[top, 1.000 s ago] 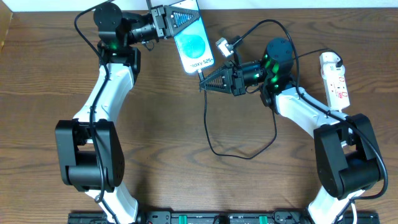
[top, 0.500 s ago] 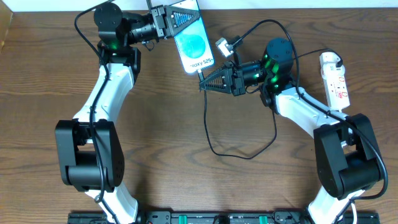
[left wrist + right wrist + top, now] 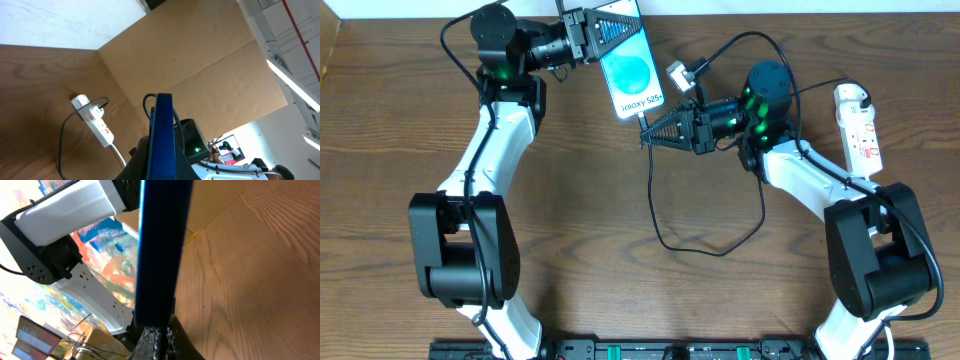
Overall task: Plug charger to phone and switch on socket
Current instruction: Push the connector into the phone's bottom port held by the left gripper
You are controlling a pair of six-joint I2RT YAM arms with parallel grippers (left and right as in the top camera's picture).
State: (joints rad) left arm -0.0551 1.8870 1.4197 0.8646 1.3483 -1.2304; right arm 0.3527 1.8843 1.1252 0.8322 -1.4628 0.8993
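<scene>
The phone [image 3: 632,78], its blue screen lit, is held off the table at the back centre. My left gripper [image 3: 610,35] is shut on its far end. The left wrist view shows the phone edge-on [image 3: 162,130] between the fingers [image 3: 162,167]. My right gripper [image 3: 648,135] is shut on the charger plug, right at the phone's near edge. I cannot tell if the plug is seated. The black charger cable [image 3: 660,230] loops down over the table. The right wrist view shows the phone's edge [image 3: 160,250] just above the fingers [image 3: 159,339]. The white socket [image 3: 860,130] lies at the far right.
The socket also shows in the left wrist view [image 3: 95,120], with a black cable plugged into it. A brown cardboard sheet [image 3: 200,60] stands at the right side of the table. A small wrist camera is mounted on the right arm.
</scene>
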